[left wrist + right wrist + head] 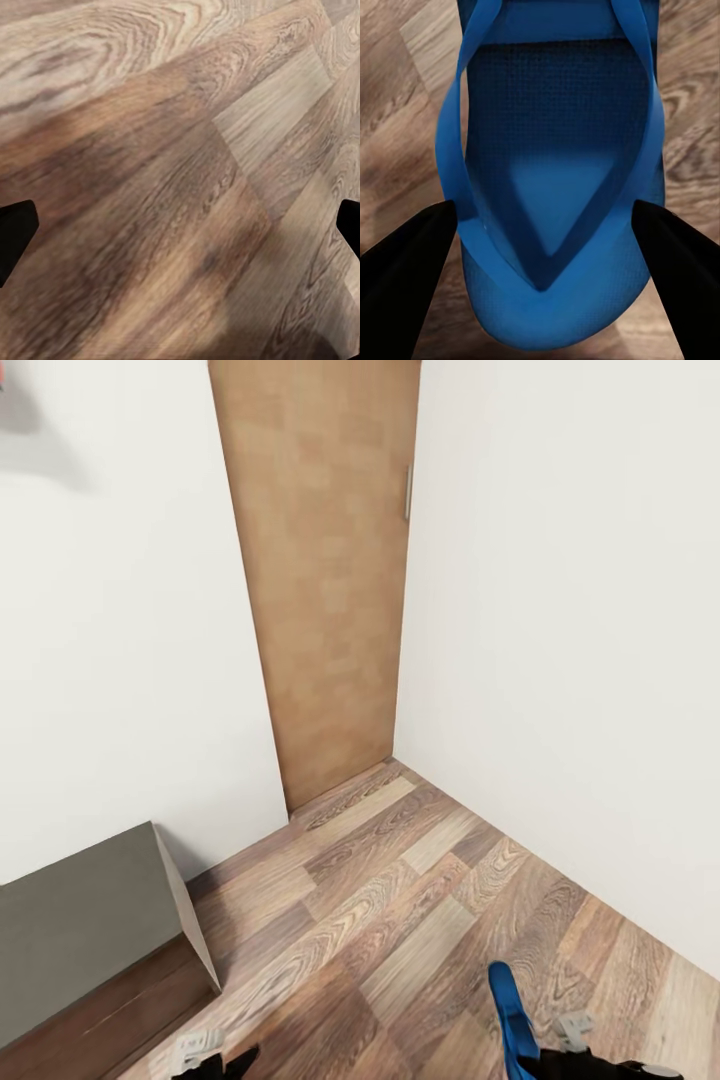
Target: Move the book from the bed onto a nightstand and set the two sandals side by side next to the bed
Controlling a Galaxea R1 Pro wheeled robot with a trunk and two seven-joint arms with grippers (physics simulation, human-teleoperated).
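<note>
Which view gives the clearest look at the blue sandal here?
The right wrist view: the sandal is seen close up, sole and straps plain, between the right gripper's fingers. The head view catches an edge-on blue sliver above the wood floor.

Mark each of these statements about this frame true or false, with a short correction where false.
1. The right claw holds a blue sandal. True.
2. The left claw grips the book. False: its fingers stand apart with bare wood floor between them.
3. A closed wooden door stands in the corner ahead. True.
4. The floor is grey carpet. False: it is wood-grain plank.
5. A low dark-brown piece of furniture with a grey top shows at the left of the head view. True.
6. The sandal lies flat on the floor. False: in the head view it sticks up from the right claw.
</note>
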